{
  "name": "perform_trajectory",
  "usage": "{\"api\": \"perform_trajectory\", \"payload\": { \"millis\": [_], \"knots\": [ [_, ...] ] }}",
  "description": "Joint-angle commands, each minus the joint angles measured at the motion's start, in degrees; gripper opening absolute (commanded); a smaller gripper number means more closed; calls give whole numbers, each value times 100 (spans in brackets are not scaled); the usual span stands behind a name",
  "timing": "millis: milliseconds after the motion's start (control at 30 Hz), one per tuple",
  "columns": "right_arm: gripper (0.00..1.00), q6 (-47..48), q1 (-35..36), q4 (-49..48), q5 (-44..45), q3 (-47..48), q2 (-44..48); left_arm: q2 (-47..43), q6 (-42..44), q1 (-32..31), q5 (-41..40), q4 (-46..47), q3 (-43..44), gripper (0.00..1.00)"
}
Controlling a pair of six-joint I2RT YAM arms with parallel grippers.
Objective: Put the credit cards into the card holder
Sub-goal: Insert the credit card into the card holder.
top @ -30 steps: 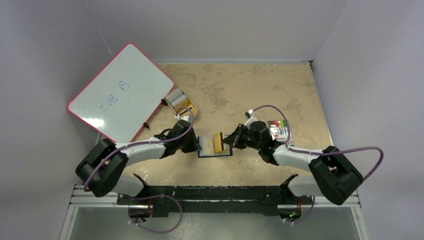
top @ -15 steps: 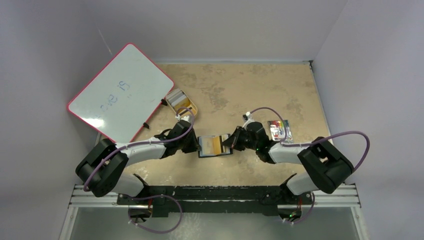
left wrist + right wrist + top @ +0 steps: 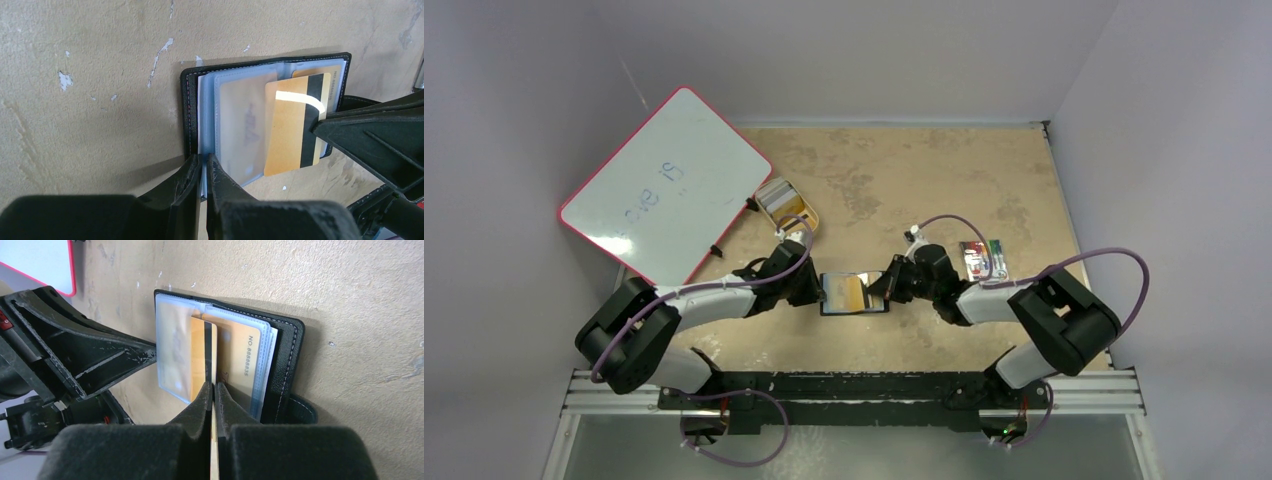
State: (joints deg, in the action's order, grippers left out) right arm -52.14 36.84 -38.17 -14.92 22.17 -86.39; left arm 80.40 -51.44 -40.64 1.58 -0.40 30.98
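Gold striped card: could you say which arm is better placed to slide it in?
Right. The right hand grips the gold black-striped plastic card at the clear sleeves; the left hand pinches the black bifold card holder.

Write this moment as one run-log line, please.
left claw: shut on card holder | right claw: shut on striped credit card | card: over the open holder's clear sleeves, not fully in

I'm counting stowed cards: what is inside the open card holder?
The card holder holds clear sleeves; one contains a numbered gold card. The right tool grips a striped card against them; sleeves underneath are hidden.
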Motion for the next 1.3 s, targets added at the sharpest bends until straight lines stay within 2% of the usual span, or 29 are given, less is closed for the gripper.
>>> {"api": "perform_trajectory", "payload": {
  "millis": [0, 100, 400, 767, 1267],
  "knots": [
    [0, 404, 38, 397, -171, 228, 33, 28, 68, -66, -113, -120, -135, 8],
    [0, 513, 34, 548, -57, 316, 86, -20, 51, -67, -99, -127, -145, 8],
    [0, -86, 34, -521, 356, -57, 63, -151, -131, -83, -64, -16, -275, 8],
    [0, -224, 34, -1029, 390, -191, -104, -114, -167, -112, -53, 93, -354, 8],
    [0, -208, 361, -755, 204, 82, -423, -127, -174, -127, -44, 127, -297, 8]
  ]
}}
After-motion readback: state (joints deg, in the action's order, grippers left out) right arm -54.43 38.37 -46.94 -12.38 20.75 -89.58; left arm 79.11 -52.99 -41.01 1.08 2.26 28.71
